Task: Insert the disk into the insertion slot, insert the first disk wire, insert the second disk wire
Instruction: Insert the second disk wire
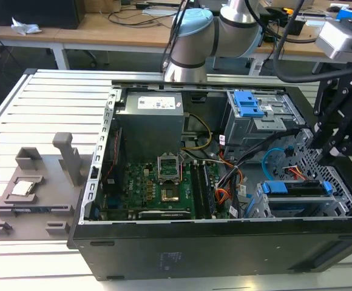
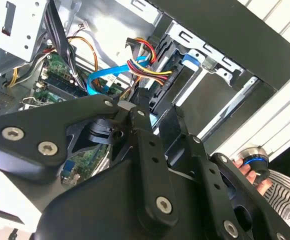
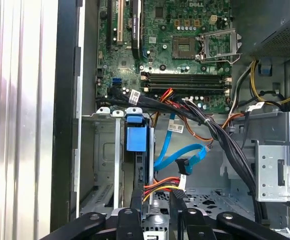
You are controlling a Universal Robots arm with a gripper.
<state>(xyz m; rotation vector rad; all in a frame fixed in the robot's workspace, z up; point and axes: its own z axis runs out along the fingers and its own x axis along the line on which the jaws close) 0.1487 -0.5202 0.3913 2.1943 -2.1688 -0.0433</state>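
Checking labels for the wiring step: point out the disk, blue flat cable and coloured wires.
disk (image 3: 136,137), first wrist view, on its blue carrier tab.
blue flat cable (image 2: 112,71), second wrist view, on its upper run.
coloured wires (image 2: 147,67), second wrist view, mid-bundle.

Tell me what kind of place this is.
Probably a robotics lab or test workshop. An opened desktop computer case sits on a slotted metal table, a robot arm rises behind it, and wooden workbenches strewn with cables line the back of the exterior view.
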